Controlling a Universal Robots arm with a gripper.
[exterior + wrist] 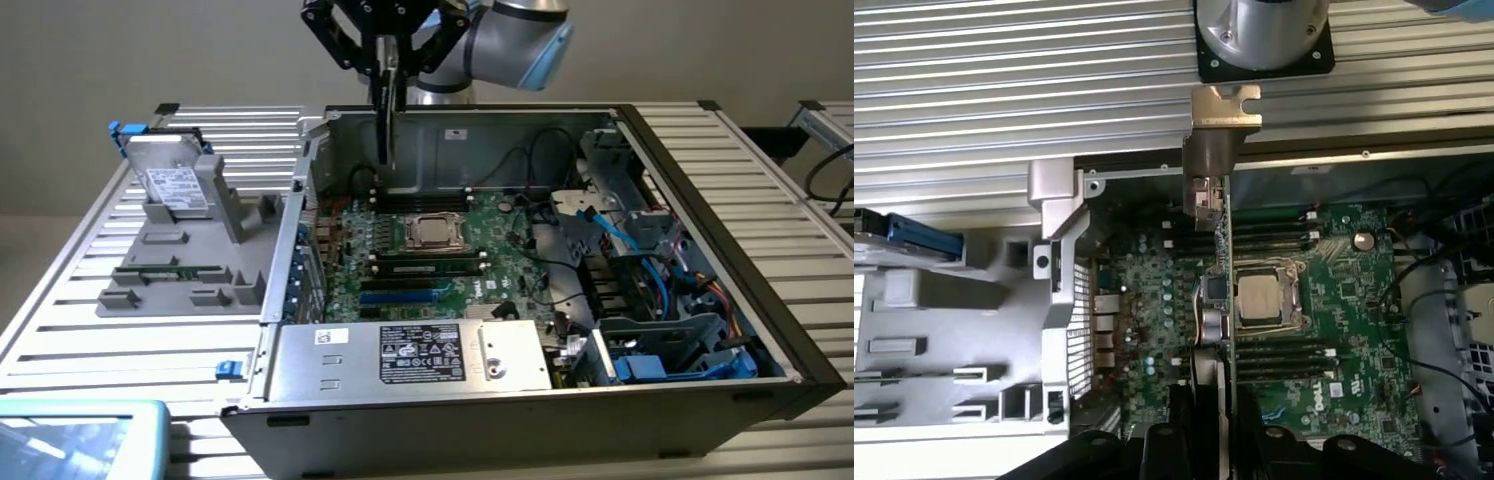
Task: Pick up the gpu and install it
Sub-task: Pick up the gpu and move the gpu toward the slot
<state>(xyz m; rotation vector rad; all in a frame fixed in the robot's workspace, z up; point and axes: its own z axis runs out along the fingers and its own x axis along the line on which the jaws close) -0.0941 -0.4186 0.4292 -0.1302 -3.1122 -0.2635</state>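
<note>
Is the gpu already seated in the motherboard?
No, the gripper holds the gpu upright in the air over the motherboard.

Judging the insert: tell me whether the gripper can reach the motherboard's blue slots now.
Probably yes. The case is open on top, and no cable seems to cross the blue slots; the cables lie toward the exterior view's right. The gripper, shut on the gpu, hangs above the motherboard.

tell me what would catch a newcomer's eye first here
The gripper at the top of the exterior view holds the gpu upright and edge-on above the open computer case. Below it lies the green motherboard with a silver processor at its middle. On the exterior view's left, a silver drive stands in a grey holder.
</note>
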